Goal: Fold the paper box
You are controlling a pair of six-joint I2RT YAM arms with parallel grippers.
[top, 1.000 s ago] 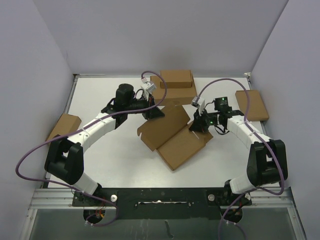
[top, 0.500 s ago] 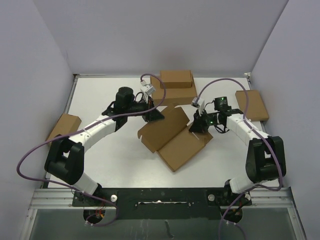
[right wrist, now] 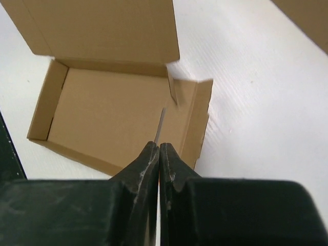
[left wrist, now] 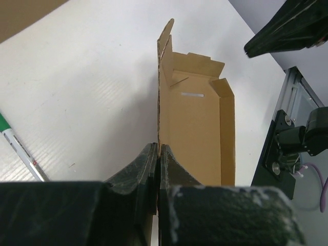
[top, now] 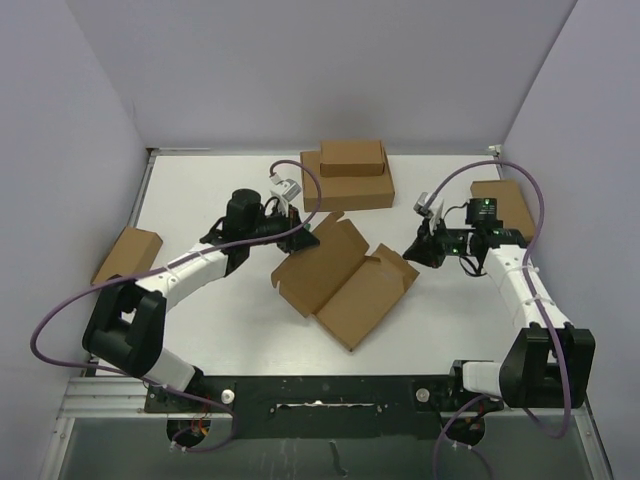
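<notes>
worktop [top: 200, 330]: slick white sheet, nothing pins box base.
stacked boxes [top: 345, 175]: at far edge, near the open lid. Shove that way could jam against them.
paper box [top: 345, 285]: mid-worktop, lid open, skewed to edges.
left claw [top: 303, 236]: my fingers together, looks pinched on raised lid's edge. Thin card, so hard pull could tear or crease off score.
right claw [top: 415, 255]: mine closed on nothing, just beside right flap [right wrist: 197, 113]. Box unbraced, may slide or spin.

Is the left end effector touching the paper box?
Touching. The left wrist view shows the left end effector shut on the lid of the paper box.
</notes>
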